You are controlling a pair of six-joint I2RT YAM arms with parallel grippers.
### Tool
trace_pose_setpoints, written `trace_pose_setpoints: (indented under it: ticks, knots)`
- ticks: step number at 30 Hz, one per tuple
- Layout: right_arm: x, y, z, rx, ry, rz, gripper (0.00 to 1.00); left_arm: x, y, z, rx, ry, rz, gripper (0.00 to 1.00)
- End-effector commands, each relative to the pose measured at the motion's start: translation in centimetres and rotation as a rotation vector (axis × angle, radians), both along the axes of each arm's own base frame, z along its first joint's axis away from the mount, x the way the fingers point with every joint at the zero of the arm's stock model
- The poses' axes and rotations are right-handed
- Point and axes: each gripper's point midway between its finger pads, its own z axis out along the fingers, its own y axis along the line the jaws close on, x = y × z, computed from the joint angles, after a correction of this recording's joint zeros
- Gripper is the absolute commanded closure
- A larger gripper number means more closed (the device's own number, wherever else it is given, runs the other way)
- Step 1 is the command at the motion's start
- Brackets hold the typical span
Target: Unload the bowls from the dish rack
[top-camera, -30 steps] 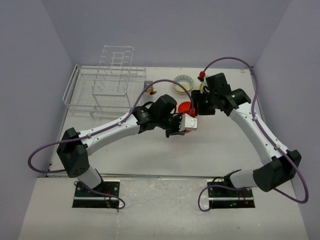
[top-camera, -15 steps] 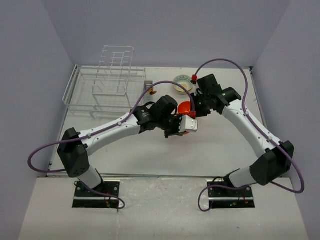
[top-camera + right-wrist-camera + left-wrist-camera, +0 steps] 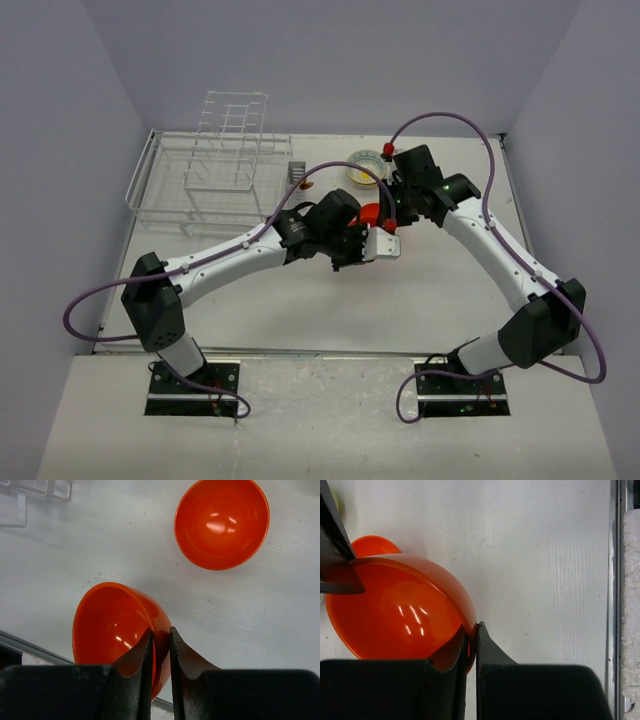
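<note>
An orange-red bowl [image 3: 395, 610] hangs tilted above the table, pinched at opposite sides of its rim by both grippers. My left gripper [image 3: 474, 630] is shut on the near rim, one finger inside the bowl and one outside. My right gripper [image 3: 161, 637] is shut on the same bowl [image 3: 115, 625], and its dark fingers [image 3: 335, 555] show at the bowl's far edge in the left wrist view. A second orange-red bowl [image 3: 221, 522] rests upright on the table. The white flowered bowl [image 3: 365, 165] stands at the back. The dish rack [image 3: 200, 180] stands at the back left with no bowl visible in it.
A small grey cutlery holder [image 3: 296, 170] and a small orange item [image 3: 305, 185] sit beside the rack's right end. The two arms meet over the table's middle [image 3: 375, 225]. The table's metal front edge [image 3: 615, 580] runs along the right of the left wrist view.
My right arm has swung in toward the left gripper and its jaws have closed on the bowl's rim. The left gripper stayed shut on the bowl and shifted slightly toward the back.
</note>
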Motion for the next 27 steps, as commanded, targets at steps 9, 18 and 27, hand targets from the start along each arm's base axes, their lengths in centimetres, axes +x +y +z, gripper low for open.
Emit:
trace_pose_setpoints:
  ticks: [9,18,27]
  knots:
    - [2.0,-0.9,3.7,0.046,-0.156,-0.152,1.00,5.1,-1.1,1.7,-0.017,-0.146,0.153,0.97]
    - [2.9,-1.9,2.8,0.008,-0.171,-0.201,1.00,4.7,-2.0,2.0,-0.046,-0.151,0.084,1.00]
    - [3.1,-0.5,3.4,0.081,-0.151,-0.171,0.60,4.0,-2.3,2.4,-0.053,-0.151,0.027,1.00]
